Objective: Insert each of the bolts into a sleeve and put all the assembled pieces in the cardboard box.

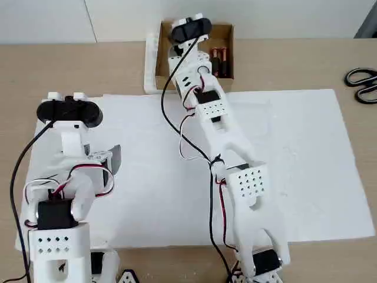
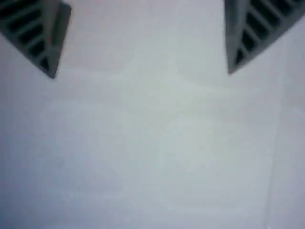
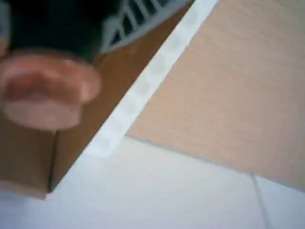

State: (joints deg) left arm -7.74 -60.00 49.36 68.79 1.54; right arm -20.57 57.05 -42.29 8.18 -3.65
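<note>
The cardboard box (image 1: 230, 34) stands at the table's far edge, with several dark and copper assembled pieces (image 1: 219, 62) lying inside. My right gripper (image 1: 187, 56) is stretched out over the box's left part, under its own camera. In the right wrist view it is shut on an assembled piece (image 3: 45, 88), a black sleeve with a blurred copper end, close to the box wall (image 3: 112, 102); one ribbed finger (image 3: 136, 19) shows. My left gripper (image 2: 143, 62) hangs open above the white paper (image 2: 152, 152), with nothing between its fingers (image 2: 45, 40); it sits at the table's left (image 1: 105, 160).
A white paper sheet (image 1: 294, 153) covers the middle of the wooden table (image 1: 70, 65). A white strip (image 1: 151, 62) lies along the box's left side. Scissors (image 1: 362, 82) rest at the far right edge.
</note>
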